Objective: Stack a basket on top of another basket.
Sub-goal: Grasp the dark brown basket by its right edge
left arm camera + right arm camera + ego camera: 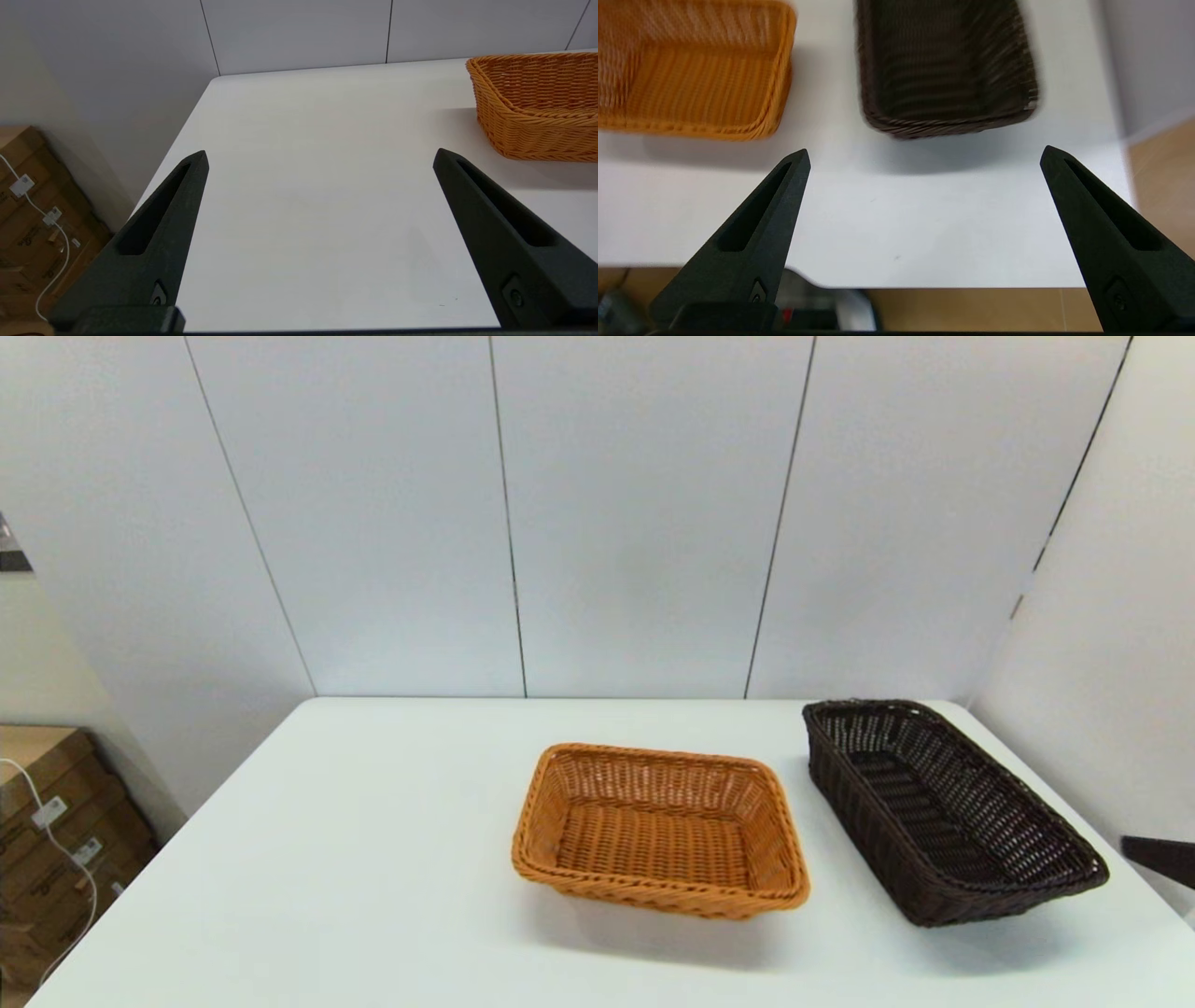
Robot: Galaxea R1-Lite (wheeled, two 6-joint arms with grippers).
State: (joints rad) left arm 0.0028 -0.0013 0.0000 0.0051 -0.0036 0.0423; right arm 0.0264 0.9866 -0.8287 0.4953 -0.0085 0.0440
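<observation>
Right hand [924, 154] gapes wide, empty, near dark woven basket [948, 807], seemingly undamaged, beside orange basket [658, 831].

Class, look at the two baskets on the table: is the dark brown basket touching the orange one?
Apart. In the head view a strip of bare white table runs between the orange basket and the dark brown basket; the right wrist view shows the same gap.

Both baskets were woven wicker with braided rims: the dark brown basket [943, 807] open-weave, the orange basket [659, 829] tighter. The desk [373, 859] looked smooth, matt white. Cardboard boxes [47, 840] looked dull brown
</observation>
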